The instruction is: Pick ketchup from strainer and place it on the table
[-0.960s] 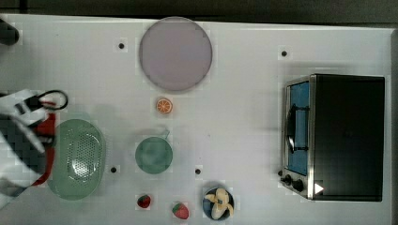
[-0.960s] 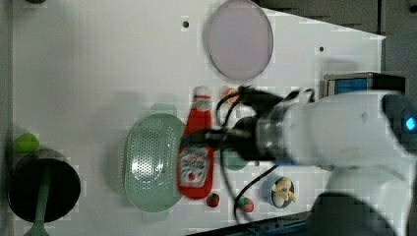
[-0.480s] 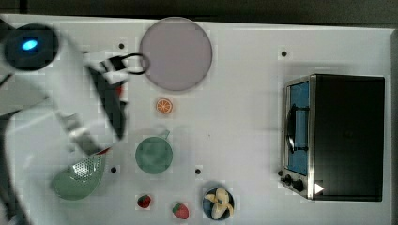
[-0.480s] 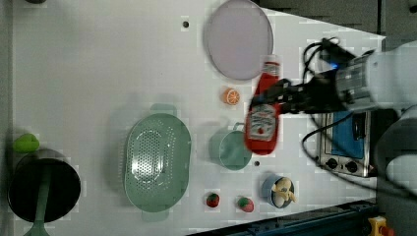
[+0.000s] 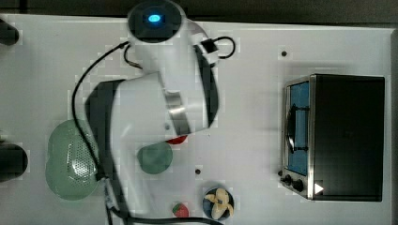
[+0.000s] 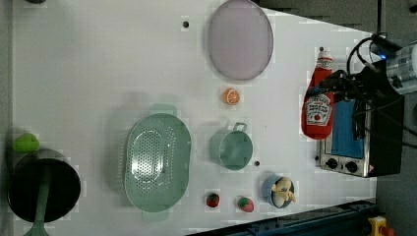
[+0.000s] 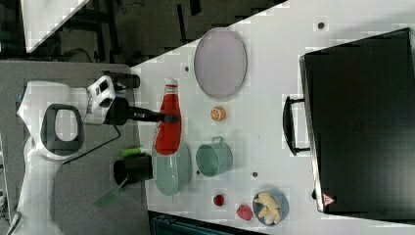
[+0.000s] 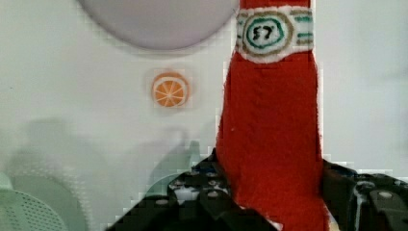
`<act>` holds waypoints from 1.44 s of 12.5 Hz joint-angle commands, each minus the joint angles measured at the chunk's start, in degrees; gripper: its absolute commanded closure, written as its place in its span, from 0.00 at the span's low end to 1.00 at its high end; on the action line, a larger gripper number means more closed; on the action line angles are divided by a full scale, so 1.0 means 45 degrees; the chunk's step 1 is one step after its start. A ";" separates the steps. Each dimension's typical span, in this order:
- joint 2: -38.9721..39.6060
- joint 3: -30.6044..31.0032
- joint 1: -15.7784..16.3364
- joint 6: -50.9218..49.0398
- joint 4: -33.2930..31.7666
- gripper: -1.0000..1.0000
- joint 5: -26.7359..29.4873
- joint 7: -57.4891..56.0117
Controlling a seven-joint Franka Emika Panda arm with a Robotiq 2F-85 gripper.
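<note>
Top view: the arm (image 5: 155,108) covers much of the white worktop (image 5: 248,93); the strainer (image 5: 70,159) lies at the top view's left. Left view: the claw (image 6: 330,91) pinches the ketchup (image 6: 317,105) in the air, well apart from the strainer. Right view: the ketchup only appears to overlap the strainer's edge. Wrist view: black fingers (image 8: 202,192) clamp the bottle's sides.

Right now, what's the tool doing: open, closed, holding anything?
Tool: closed on the ketchup bottle, held up off the table, clear of the strainer.

Ketchup (image 6: 318,104) now clear of strainer (image 6: 156,166)
</note>
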 commanded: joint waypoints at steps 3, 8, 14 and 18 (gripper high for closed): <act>-0.0425 -0.0557 -0.0850 0.1344 -0.1660 0.43 0.0139 -0.2401; -0.0310 -0.1702 -0.1136 0.5132 -0.4863 0.43 0.0135 -0.2494; 0.0577 -0.2122 -0.1124 0.8082 -0.6488 0.09 0.0008 -0.2380; -0.0306 -0.1946 -0.1135 0.7939 -0.5673 0.00 -0.0014 -0.2385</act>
